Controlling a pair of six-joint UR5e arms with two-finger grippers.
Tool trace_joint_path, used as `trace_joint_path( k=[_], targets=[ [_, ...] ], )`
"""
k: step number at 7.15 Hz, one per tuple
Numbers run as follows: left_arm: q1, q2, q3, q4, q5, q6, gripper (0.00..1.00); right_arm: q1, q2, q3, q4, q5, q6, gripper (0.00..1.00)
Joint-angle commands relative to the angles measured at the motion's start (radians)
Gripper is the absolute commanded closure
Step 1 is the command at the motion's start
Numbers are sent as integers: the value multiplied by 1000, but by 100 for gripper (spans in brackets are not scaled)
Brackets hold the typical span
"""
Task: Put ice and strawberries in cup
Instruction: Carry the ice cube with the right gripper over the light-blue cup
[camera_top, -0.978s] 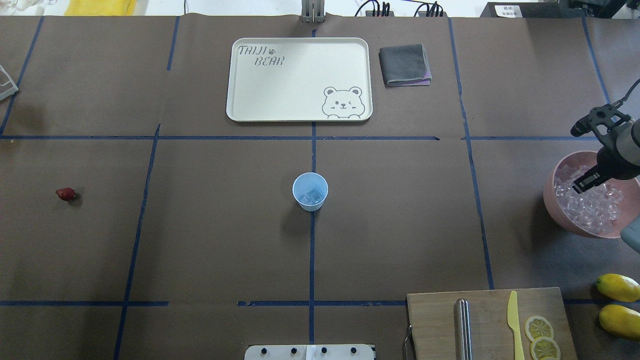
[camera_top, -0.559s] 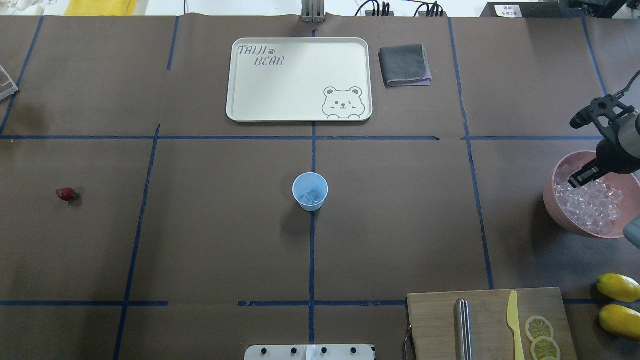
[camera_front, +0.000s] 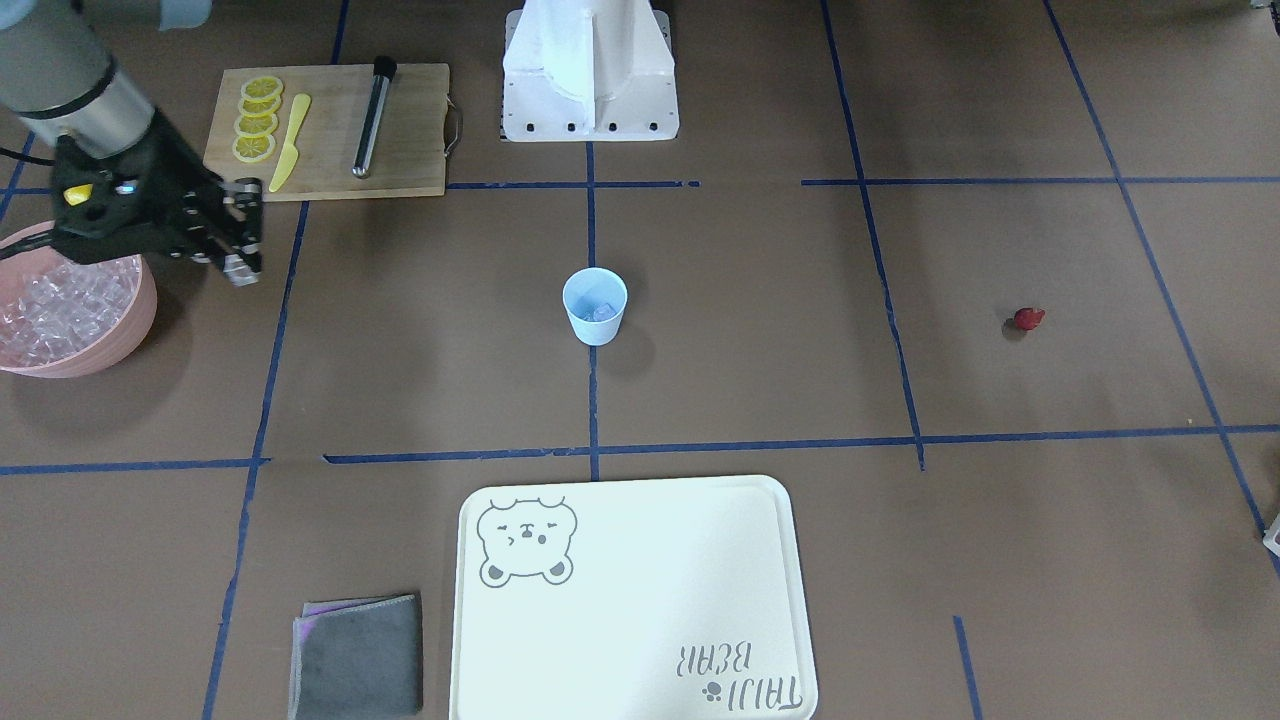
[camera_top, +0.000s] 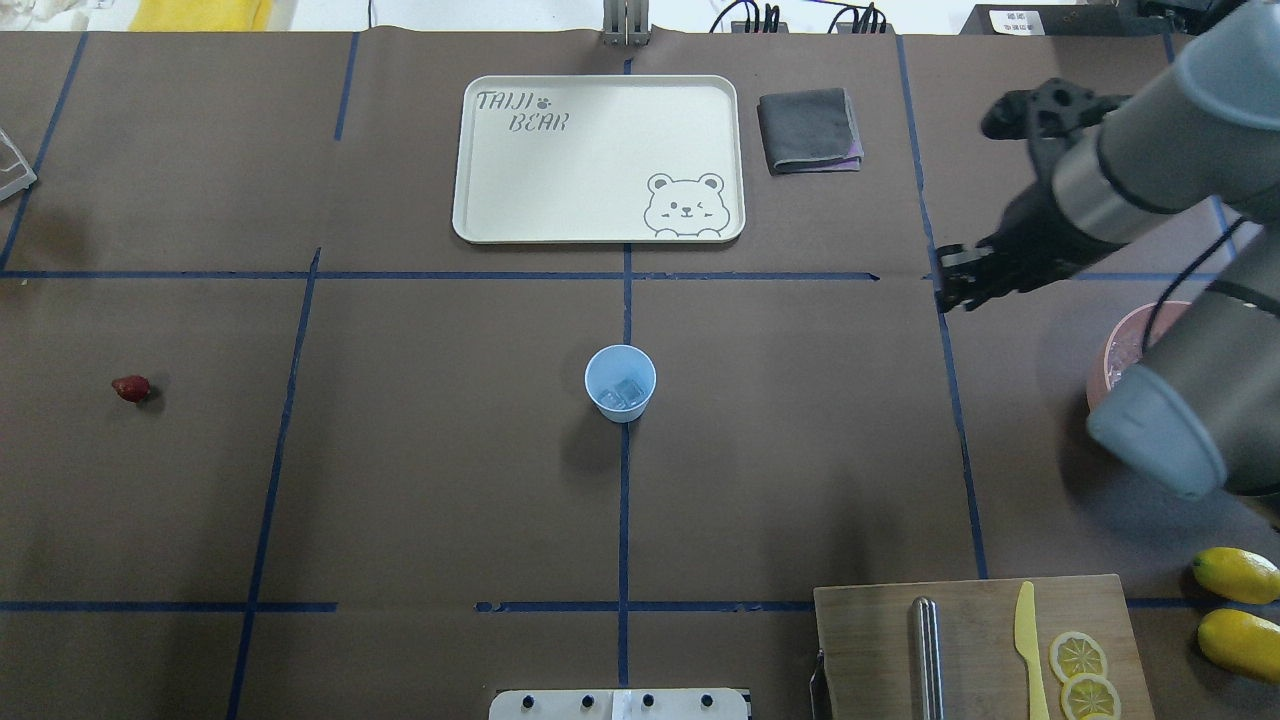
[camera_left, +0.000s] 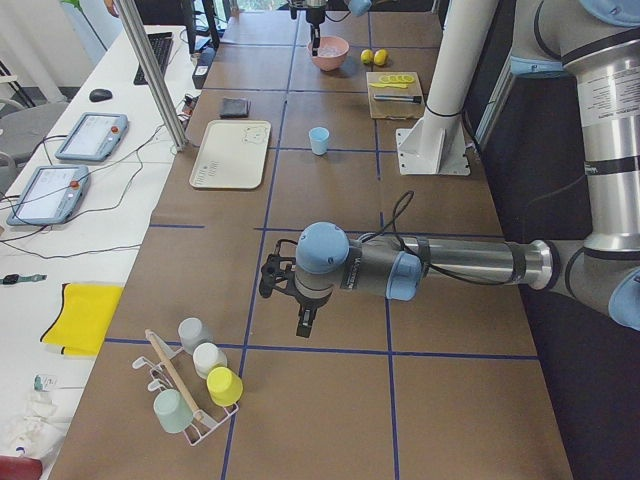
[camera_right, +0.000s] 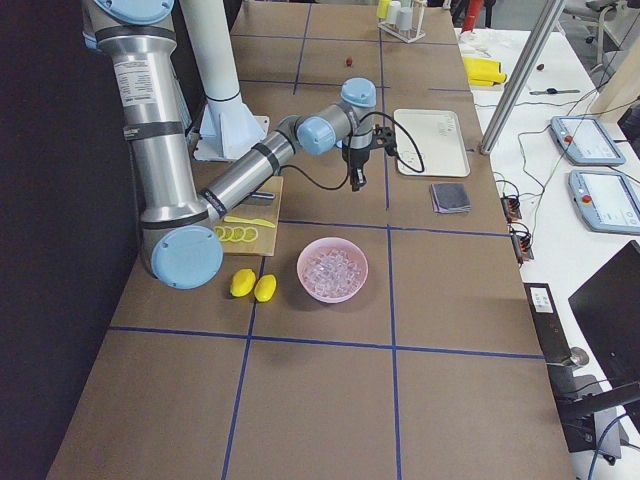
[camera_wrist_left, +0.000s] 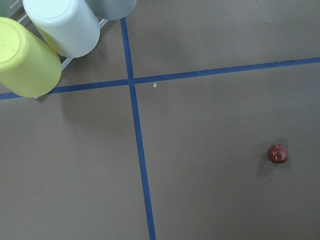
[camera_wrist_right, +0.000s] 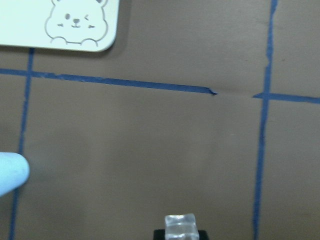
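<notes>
Cup (camera_front: 595, 326): mid-desk on the blue cross-line, mouth up to receive, a couple of ice cubes (camera_top: 622, 393) inside
Right pincer (camera_top: 947, 292): between the cup and the pink bowl (camera_right: 310, 288), pressed in on one ice cube (camera_wrist_right: 181, 224) — likely carrying it cupward
Strawberry (camera_top: 131, 388): far left of the cup, untouched
Left pincer (camera_left: 305, 322): beyond the strawberry from the cup — spread or closed cannot be told

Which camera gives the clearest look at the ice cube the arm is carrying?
The right wrist view: the ice cube sits at the bottom edge, glassy, between the right arm's fingers. The overhead and front views show those fingers, but the cube is too small to make out; the side views are farther off.
</notes>
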Motion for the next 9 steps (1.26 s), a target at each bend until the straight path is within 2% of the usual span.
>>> trace_joint_path(
  k=[1, 3, 5, 7, 8, 9],
  targets=[
    [0, 0, 0, 0, 0, 0, 0, -161, 232, -99, -1, -107, 405, 100],
    [0, 0, -2, 0, -2, 0, 0, -258, 363, -249, 12, -211, 517, 99],
    [0, 0, -2, -1, -2, 0, 0, -342, 379, -395, 247, -281, 660, 98],
    [0, 0, -2, -3, -2, 0, 0, -352, 376, -413, 257, -284, 663, 95],
    [0, 0, -2, -3, -2, 0, 0, -353, 377, -414, 256, -284, 657, 83],
    [0, 0, -2, -3, -2, 0, 0, -353, 374, -416, 256, -284, 649, 52]
  ],
)
